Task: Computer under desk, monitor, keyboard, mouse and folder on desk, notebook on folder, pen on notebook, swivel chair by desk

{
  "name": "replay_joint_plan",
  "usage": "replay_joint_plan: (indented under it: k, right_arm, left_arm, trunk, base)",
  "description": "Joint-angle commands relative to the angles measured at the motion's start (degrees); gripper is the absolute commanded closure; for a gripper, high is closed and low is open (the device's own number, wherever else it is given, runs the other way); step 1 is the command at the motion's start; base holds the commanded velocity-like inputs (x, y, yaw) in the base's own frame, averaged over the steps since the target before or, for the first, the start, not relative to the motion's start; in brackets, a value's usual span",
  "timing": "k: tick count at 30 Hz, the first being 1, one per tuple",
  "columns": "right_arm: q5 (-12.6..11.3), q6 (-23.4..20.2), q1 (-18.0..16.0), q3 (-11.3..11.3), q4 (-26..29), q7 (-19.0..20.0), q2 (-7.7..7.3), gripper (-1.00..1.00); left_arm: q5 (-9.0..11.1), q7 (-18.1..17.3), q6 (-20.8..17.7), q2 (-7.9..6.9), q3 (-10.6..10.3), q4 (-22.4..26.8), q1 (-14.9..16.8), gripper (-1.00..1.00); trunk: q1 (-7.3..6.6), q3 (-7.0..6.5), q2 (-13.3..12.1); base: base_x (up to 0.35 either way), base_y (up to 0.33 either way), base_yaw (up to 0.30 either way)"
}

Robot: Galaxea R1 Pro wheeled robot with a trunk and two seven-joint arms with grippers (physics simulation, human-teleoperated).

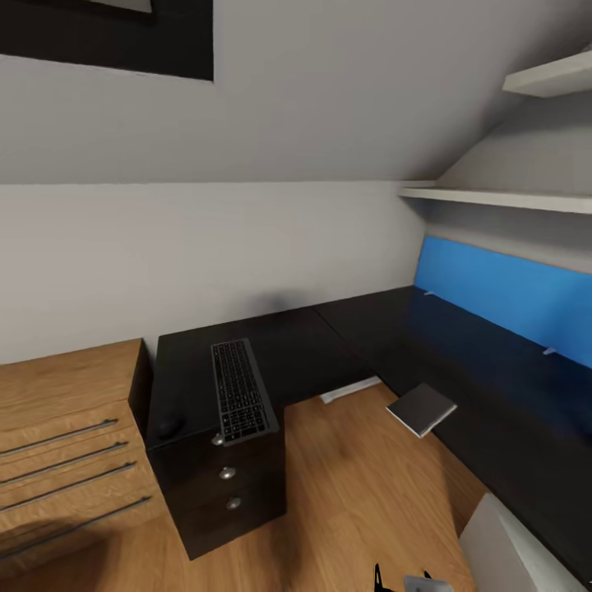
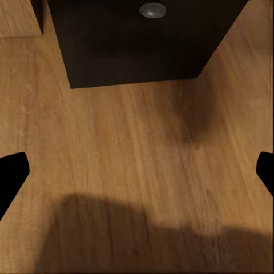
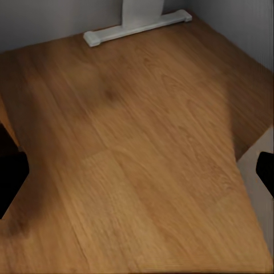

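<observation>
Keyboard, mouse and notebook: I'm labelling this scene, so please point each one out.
Flat dark-keyed keyboard with greyish frame [image 1: 240, 390], head view, middle of the key field.
Small rounded black mouse [image 1: 169, 427], head view, top of its body.
Thin greyish rectangular notebook [image 1: 422, 408], head view, centre of its cover.

left hand [image 2: 137, 174]: black fingertips (blunt, angled) | right hand [image 3: 137, 177]: black fingertips, same shape
</observation>
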State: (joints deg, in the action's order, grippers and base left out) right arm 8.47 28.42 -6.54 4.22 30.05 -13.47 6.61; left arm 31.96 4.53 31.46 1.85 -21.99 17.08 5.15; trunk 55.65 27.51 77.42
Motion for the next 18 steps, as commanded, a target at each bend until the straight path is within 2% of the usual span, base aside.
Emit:
replay_joint_plan:
  k: [1,12,18]
  right_arm:
    - [0.6,0.1,-0.1,0.3,-0.1,-0.1,0.07,-1.00]
    - [0.6,0.1,-0.1,0.3,-0.1,-0.1,0.07,-1.00]
    - [0.6,0.1,-0.1,0.4,-0.1,-0.1,0.06,-1.00]
  left_arm:
    - [0.2,0.6,0.2,0.14,-0.5,0.0,0.0,-1.00]
    - [-0.1,6.4,0.1,0.86,-0.7,0.0,0.0,-1.00]
    - [-0.2,7.8,0.1,0.91,-0.8,0.1,0.0,-1.00]
  trunk:
    - [0.22,0.24,0.4]
    - [2.64,2.19,4.9]
    - [3.96,3.26,7.3]
  base:
    - [0.000,0.000,-0.200]
    - [0.000,0.000,-0.189]
    - [0.000,0.000,-0.184]
